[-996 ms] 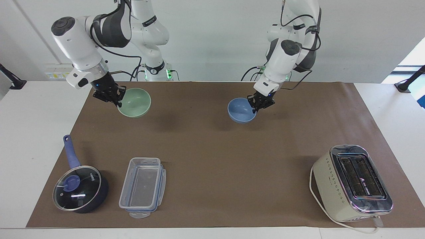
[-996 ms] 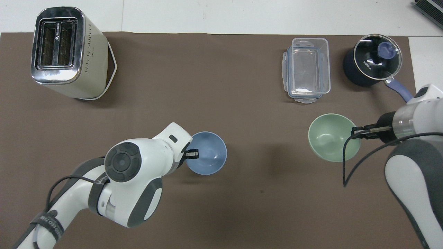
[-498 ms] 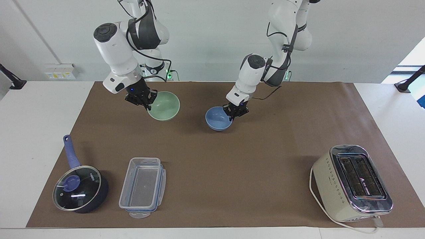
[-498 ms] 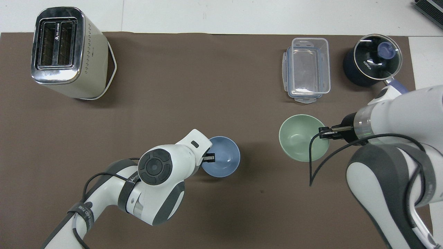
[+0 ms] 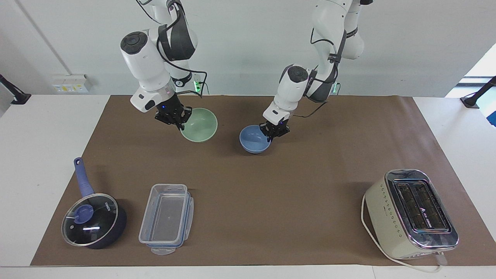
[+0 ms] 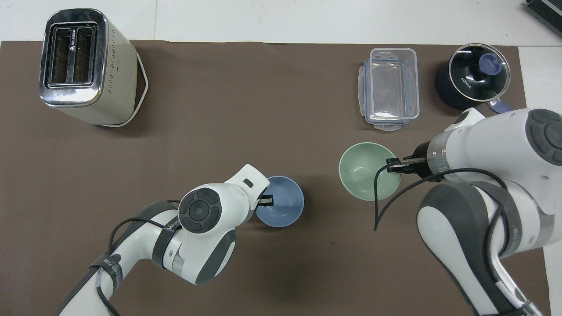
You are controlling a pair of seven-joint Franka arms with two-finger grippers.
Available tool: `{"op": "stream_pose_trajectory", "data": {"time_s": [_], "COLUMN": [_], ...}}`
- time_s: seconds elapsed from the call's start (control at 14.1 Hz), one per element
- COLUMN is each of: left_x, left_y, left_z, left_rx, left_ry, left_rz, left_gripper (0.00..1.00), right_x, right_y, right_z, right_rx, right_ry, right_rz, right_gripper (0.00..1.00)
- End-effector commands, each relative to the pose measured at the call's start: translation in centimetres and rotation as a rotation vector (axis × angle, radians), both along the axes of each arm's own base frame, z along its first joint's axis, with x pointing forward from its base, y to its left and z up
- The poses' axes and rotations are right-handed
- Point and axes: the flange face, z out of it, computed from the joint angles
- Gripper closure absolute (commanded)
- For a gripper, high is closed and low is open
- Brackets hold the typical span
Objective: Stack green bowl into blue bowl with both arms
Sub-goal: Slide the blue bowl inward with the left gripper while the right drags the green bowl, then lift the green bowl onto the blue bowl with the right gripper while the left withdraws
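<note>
Reading the clock with twelve pointing away from the robots, the blue bowl (image 5: 252,140) sits near the middle of the bench (image 5: 271,201). It is low, on the brown cover or just off it. The left tool (image 5: 273,133) is at its nine o'clock rim. Whether that tool is clamped there or letting go, I cannot tell.

The green bowl (image 5: 201,126) hangs between two and three o'clock from the blue one, near it but apart. It is tipped and looks clear of the bench. The right tool (image 5: 181,123) is pinched shut on its three o'clock rim.

To my eye this is the carrying step. The green bowl is up and close, but not yet over the blue. The next move calls for bringing it square above the blue bowl, levelling it, then lowering it in. The left tool will need to be off that rim first.
</note>
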Motion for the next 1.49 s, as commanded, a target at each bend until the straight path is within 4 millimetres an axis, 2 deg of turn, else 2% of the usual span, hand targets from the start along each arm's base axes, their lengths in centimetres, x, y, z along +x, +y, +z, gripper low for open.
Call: {"op": "stream_pose_trajectory", "data": {"time_s": [0.0,0.07,0.21,0.36,0.43,0.57,0.71,0.78,1.0,1.07,1.21,1.35,1.42], "left_x": [-0.2,0.0,0.7,1.5,2.2,3.7,5.7,6.6,9.3,9.8,10.3,11.3,12.0], "left_y": [0.7,1.6,4.1,6.5,8.1,12.9,17.7,19.4,25.3,26.6,28.9,29.7,31.0], "left_z": [2.7,3.8,5.7,6.8,7.3,9.3,12.5,14.5,21.6,23.0,26.1,28.6,29.6], "left_rx": [0.01,0.015,0.027,0.059,0.093,0.118,0.121,0.129,0.137,0.141,0.195,0.234,0.237], "left_ry": [0.002,0.008,0.011,0.002,-0.013,-0.021,-0.053,-0.038,-0.032,-0.032,-0.069,-0.103,-0.096], "left_rz": [0.008,0.006,-0.029,-0.043,-0.066,-0.124,-0.168,-0.19,-0.246,-0.258,-0.275,-0.271,-0.251], "left_gripper": [0.04,0.0,0.0,0.0,0.0,0.0,0.0,0.0,0.0,0.0,0.0,0.0,0.0], "right_x": [0.0,-0.1,-0.2,-0.2,-0.4,-0.5,-0.8,-1.0,-2.5,-2.7,-3.4,-4.1,-4.0], "right_y": [0.7,1.2,1.8,2.0,2.8,4.9,7.1,8.3,12.0,13.1,13.6,15.9,16.1], "right_z": [-0.2,-0.3,-0.3,-0.4,-0.5,-1.1,-1.6,-1.8,-2.5,-2.6,-2.9,-4.7,-5.7], "right_rx": [0.023,0.023,0.024,0.026,0.031,0.037,0.045,0.049,0.054,0.062,0.059,0.079,0.097], "right_ry": [-0.002,0.001,0.0,0.004,0.008,-0.004,-0.009,-0.014,0.0,-0.013,-0.009,-0.051,-0.095], "right_rz": [-0.037,-0.039,-0.037,-0.042,-0.05,-0.065,-0.082,-0.092,-0.118,-0.127,-0.113,-0.081,-0.083], "right_gripper": [1.0,1.0,1.0,1.0,1.0,1.0,1.0,1.0,1.0,1.0,1.0,1.0,1.0]}}
